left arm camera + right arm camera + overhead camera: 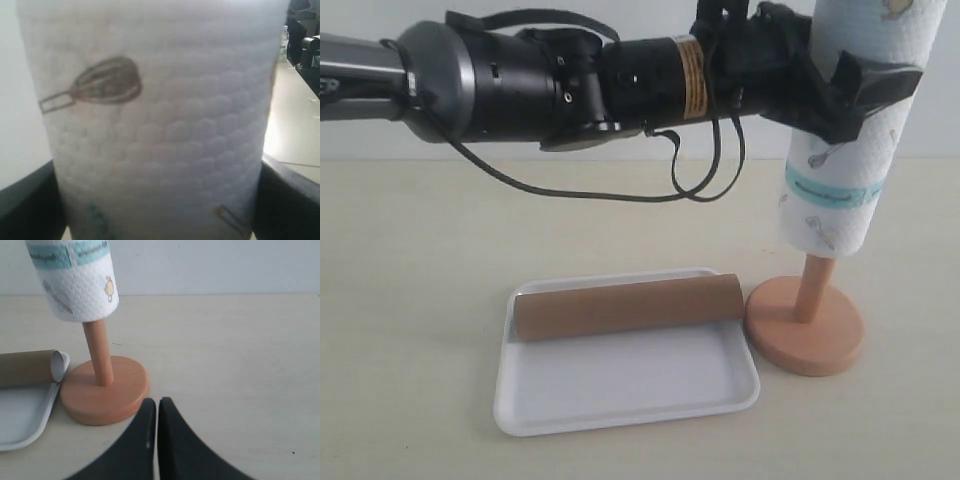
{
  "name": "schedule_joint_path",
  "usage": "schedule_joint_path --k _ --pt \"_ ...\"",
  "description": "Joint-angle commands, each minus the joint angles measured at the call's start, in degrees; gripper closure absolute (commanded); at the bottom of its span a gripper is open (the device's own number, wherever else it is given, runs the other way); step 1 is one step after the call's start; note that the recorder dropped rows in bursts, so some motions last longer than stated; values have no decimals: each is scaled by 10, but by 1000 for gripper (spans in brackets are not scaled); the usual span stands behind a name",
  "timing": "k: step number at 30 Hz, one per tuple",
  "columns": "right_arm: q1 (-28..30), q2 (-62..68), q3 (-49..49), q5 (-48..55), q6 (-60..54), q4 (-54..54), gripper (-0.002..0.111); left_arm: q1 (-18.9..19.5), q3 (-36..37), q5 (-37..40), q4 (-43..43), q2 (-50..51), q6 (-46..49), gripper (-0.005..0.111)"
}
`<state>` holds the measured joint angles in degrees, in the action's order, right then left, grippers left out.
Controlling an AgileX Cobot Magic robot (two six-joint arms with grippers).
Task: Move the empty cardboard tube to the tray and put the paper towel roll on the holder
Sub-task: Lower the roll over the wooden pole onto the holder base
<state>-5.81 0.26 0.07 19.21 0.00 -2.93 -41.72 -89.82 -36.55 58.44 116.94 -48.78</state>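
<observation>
On the left gripper the black jaws are spread wide and clamped on the paper towel roll, embossed white with utensil prints and a teal band. It sits partway down the dowel of the wooden holder, its top cut off. The right gripper has its jaws pressed together near the holder's disc. The smooth brown empty cardboard tube lies in the white tray beside the holder.

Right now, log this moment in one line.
left end effector: shut on paper towel roll | roll: partway down holder | tube: in tray | right end effector: shut, empty
</observation>
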Motion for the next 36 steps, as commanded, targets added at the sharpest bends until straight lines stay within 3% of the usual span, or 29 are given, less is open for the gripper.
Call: schedule_joint_path --k 1,10,17,20,28,31,36 --pt "1 -3 -1 -3 0 3 107 -3 -5 -13 -10 31 4 103" --pt "1 -3 -1 -3 0 3 107 -2 -5 -22 -8 75 4 103" --pt "1 -3 -1 -3 0 3 107 -2 0 24 -4 75 0 100" --pt "1 -3 -1 -3 0 3 107 -2 1 29 -4 78 -8 86" --pt "1 -3 -1 -3 0 3 107 -2 1 -21 -4 90 -16 30" --pt "1 -3 -1 -3 0 3 107 -2 -2 -26 -6 90 -29 22" --pt "1 -3 -1 -3 0 3 107 -2 -2 -28 -7 68 -28 19"
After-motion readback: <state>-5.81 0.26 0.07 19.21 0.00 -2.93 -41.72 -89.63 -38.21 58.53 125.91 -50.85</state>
